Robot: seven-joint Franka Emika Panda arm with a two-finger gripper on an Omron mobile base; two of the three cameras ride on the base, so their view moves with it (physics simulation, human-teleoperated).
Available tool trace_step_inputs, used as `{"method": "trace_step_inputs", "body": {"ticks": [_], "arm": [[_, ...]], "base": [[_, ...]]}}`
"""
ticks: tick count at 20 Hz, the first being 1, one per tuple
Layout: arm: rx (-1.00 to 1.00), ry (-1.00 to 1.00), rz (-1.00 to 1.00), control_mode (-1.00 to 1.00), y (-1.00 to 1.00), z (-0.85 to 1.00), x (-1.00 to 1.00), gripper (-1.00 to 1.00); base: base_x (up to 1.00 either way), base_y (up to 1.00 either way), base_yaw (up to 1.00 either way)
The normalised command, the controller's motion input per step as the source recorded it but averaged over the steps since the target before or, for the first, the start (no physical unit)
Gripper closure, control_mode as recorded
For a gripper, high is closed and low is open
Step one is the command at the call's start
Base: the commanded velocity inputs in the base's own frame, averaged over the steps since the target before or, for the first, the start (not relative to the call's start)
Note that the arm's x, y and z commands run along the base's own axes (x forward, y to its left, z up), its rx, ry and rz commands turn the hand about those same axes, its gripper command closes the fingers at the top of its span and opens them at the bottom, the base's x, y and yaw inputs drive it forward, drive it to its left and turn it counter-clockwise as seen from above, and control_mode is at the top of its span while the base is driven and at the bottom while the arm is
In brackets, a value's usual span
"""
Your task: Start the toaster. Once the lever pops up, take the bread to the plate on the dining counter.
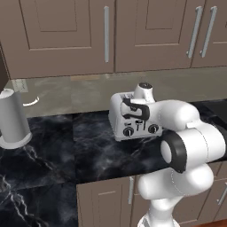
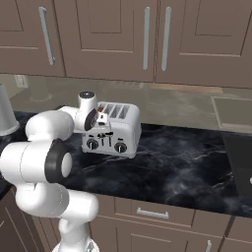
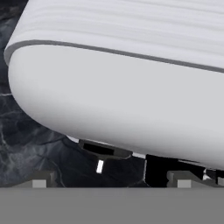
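The silver-white toaster [image 1: 119, 116] [image 2: 123, 129] stands on the black marble counter [image 1: 88, 146] against the backsplash. My gripper [image 1: 133, 113] [image 2: 101, 128] [image 3: 111, 181] hangs open just in front of the toaster's top front edge, above the knobs and sliders. In the hand view the toaster's rounded white body [image 3: 122, 87] is very close, with a black knob [image 3: 103, 149] right under it, between my spread fingertips [image 3: 39, 181]. A small brown bit of the bread [image 2: 102, 117] peeks out beside my hand at the left slots. The plate and the dining counter are out of view.
A tall grey canister [image 1: 13, 117] stands on the counter far left of the toaster. Brown wall cabinets [image 1: 106, 35] hang above and drawers [image 2: 152, 212] run below the counter edge. Open marble lies right of the toaster [image 2: 187, 167].
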Motion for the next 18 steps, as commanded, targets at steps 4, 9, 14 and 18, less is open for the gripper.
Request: {"method": "trace_step_inputs", "body": {"ticks": [4, 9, 14, 18], "arm": [[0.0, -0.03, 0.0, -1.0, 0.0, -0.04, 0.0, -1.0], [0.0, 0.0, 0.0, -1.0, 0.0, -0.07, 0.0, -1.0], [0.0, 0.0, 0.0, -1.0, 0.0, -0.06, 0.0, -1.0], [0.0, 0.0, 0.0, -1.0, 0.0, -0.08, 0.0, -1.0]], "base": [[0.0, 0.0, 0.0], [0.0, 0.0, 0.0], [0.0, 0.0, 0.0], [0.0, 0.0, 0.0]]}}
